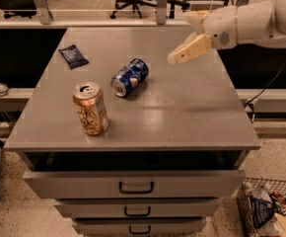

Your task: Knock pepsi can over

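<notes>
The pepsi can (129, 77), dark blue with a silver top, lies on its side near the middle of the grey cabinet top (182, 112), its top end pointing front-left. My gripper (179, 38) hovers above the cabinet to the right of the can and a little behind it, well apart from it. It is open and holds nothing. My white arm (251, 19) reaches in from the upper right.
A gold can (90, 107) stands upright near the front left, close to the pepsi can. A dark packet (73, 56) lies at the back left. Drawers (135, 186) sit below the top. A wire basket of items (268, 211) stands on the floor at lower right.
</notes>
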Robot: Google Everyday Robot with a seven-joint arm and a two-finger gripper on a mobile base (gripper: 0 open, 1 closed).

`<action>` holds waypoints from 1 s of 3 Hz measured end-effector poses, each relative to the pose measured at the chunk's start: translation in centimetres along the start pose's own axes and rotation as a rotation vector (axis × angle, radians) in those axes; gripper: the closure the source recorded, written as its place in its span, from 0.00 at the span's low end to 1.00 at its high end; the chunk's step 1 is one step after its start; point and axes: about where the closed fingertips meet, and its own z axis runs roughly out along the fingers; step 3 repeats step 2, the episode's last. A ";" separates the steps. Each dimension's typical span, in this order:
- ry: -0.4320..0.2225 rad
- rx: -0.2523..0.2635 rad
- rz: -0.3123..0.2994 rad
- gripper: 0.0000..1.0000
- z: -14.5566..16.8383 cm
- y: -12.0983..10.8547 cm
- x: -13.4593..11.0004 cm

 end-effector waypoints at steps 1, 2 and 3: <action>0.059 0.075 -0.022 0.00 -4.6 -4.2 2.0; 0.057 0.112 -0.046 0.00 -6.5 -5.6 1.1; 0.057 0.112 -0.046 0.00 -6.5 -5.6 1.1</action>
